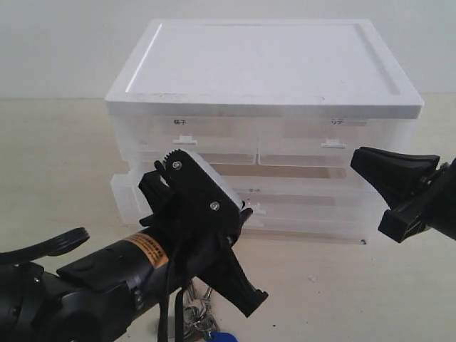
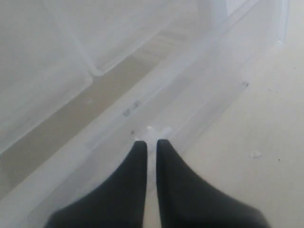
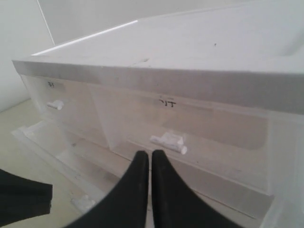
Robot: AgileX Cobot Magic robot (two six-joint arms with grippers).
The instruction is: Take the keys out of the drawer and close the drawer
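Note:
The keys (image 1: 201,317) lie on the table in front of the cabinet, with their blue fob (image 1: 222,338) at the bottom edge of the exterior view, partly hidden by my left arm. The wide lower drawer (image 1: 313,203) of the translucent cabinet sticks out slightly. My left gripper (image 1: 246,212) (image 2: 151,142) is shut, its tips against the drawer's small white handle (image 2: 154,130). My right gripper (image 1: 356,160) (image 3: 150,154) is shut and empty. It hovers in front of the upper right drawer, just short of that drawer's handle (image 3: 168,141).
The cabinet has a white lid (image 1: 263,64) and two small upper drawers (image 1: 192,142), both shut. It stands on a pale table (image 1: 57,164) before a white wall. My left arm fills the lower left of the exterior view.

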